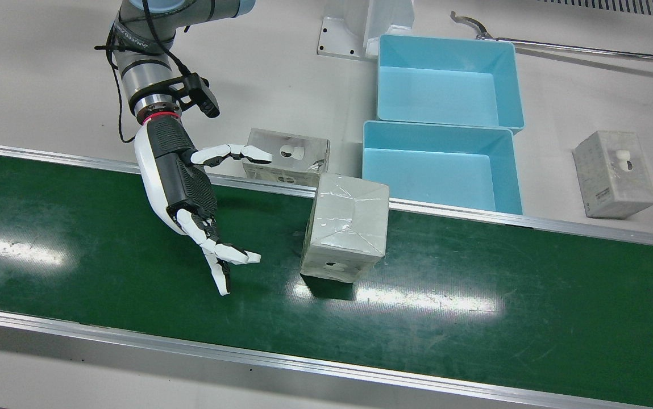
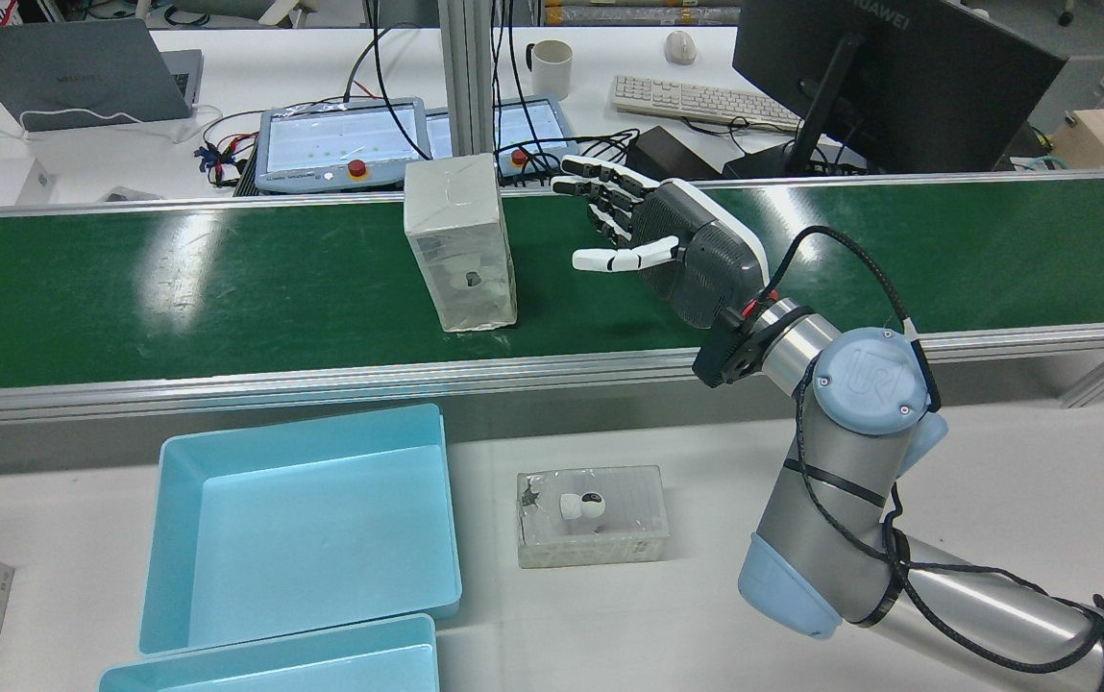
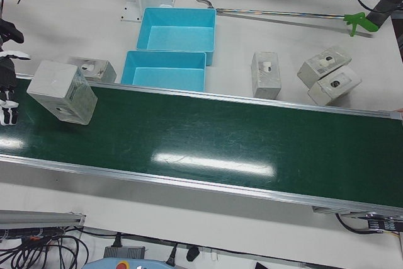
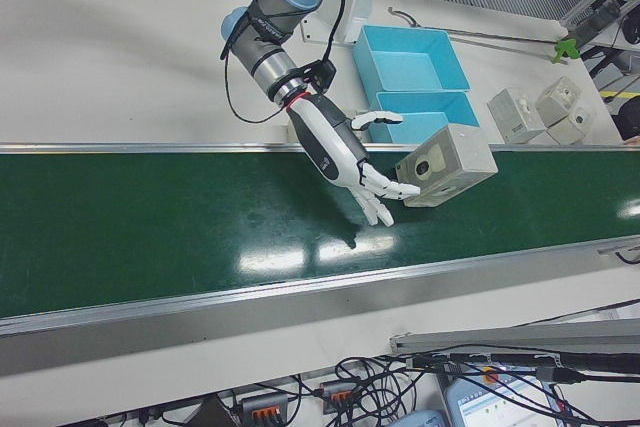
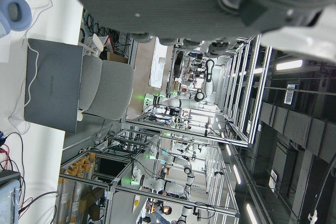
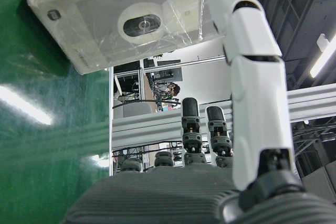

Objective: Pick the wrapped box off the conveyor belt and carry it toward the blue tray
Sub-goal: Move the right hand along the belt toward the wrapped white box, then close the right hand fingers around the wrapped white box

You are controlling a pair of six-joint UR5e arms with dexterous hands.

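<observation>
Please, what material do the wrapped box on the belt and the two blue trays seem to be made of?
The wrapped box looks like grey cardboard under clear glossy film or tape: creases and bright glints show on its faces. The blue trays look like moulded plastic with a smooth, slightly shiny finish, judging by their even colour and rounded rims.

Your right hand (image 4: 362, 169) hangs spread over the conveyor belt (image 4: 150, 227), fingertips just beside the wrapped box (image 4: 445, 167) standing on it.

Front view steep above the conveyor belt (image 1: 474, 329), rear view high behind facing desks, side-front views oblique, wrist cameras close, only the right one showing the wrapped box (image 1: 346, 230).
</observation>
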